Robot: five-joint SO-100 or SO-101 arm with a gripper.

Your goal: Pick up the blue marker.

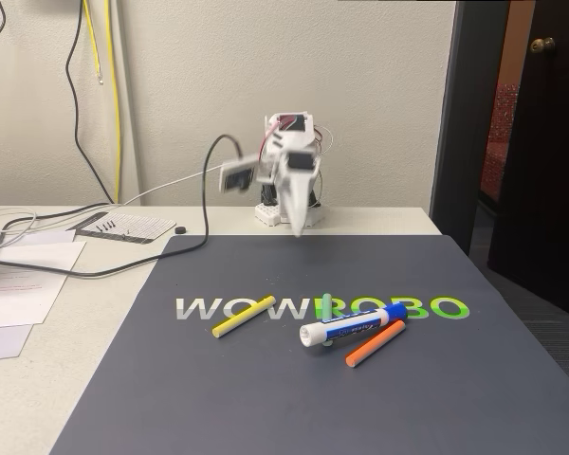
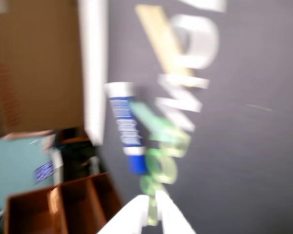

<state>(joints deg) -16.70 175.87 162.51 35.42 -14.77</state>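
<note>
On the dark mat [image 1: 266, 398], the blue marker [image 1: 353, 326] lies well ahead of the gripper [image 1: 299, 230], which hangs nearly closed and empty-handed, apparently not yet reaching.

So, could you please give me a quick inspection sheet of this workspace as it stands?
Surface: dark mat with WOWROBO lettering on a pale table.
Job's things: blue marker lying flat on the mat, cap to the right in the fixed view.
Clutter: yellow stick, orange stick, green stick, papers.
Tool: blurred, raised behind the marker; state unclear.
Cables: black cable looping over the table; yellow cable on the wall.
Surroundings: dark door at right.
</note>
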